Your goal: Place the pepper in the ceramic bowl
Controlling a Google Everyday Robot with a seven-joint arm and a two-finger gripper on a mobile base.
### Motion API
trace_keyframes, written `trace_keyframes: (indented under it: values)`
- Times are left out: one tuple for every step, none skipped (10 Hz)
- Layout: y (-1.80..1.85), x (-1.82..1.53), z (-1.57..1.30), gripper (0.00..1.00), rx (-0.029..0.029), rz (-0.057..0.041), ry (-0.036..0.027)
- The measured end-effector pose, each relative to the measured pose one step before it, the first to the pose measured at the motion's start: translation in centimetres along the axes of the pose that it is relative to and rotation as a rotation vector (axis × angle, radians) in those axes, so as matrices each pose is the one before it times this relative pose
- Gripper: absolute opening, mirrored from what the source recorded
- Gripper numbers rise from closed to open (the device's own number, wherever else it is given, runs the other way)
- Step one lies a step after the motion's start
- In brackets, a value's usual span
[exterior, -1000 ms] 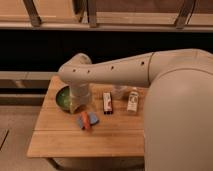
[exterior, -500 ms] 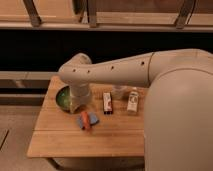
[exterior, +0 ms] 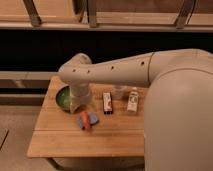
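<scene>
pepper (exterior: 85, 120): lies on a blue-grey cloth (exterior: 93, 118) near the middle of the table (exterior: 75, 142), just right of and in front of the bowl (exterior: 59, 99); not in the bowl.
bowl: green, at the table's back left corner, partly covered by the arm; the short way from the pepper suits a brief carry.
other items: red-and-white packet (exterior: 107, 102), glass cup (exterior: 118, 92) and a small white bottle (exterior: 133, 100) in a row to the right, off the pepper-to-bowl path.
arm pose: reaches in from the right, bends at the elbow above the bowl's right edge, last link pointing straight down.
gripper (exterior: 80, 106): at the low end of that link, between bowl and pepper, just behind the cloth.
gripper state: cannot tell, nothing seen held.
judgement: pick not yet made.
</scene>
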Motion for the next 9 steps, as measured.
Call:
trace_keyframes:
  values:
    - [0.002,0.001,0.004,0.65,0.00003,-0.00001,0.00007]
    - [0.000,0.000,0.000,0.65,-0.00002,-0.00001,0.00000]
    - [0.001,0.000,-0.002,0.65,-0.00001,-0.00005,-0.00005]
    - [0.003,0.000,0.000,0.65,0.00000,-0.00002,0.00003]
    - [0.002,-0.001,-0.004,0.65,-0.00001,-0.00008,-0.00009]
    - [0.017,-0.016,0.016,0.65,0.00133,-0.00229,-0.00124]
    - [0.026,-0.262,-0.030,0.65,0.00847,-0.01690,-0.01512]
    - [0.393,-0.499,-0.028,0.65,0.00890,-0.03079,-0.02533]
    - [1.031,-1.411,-0.184,0.65,0.01427,-0.06878,-0.06363]
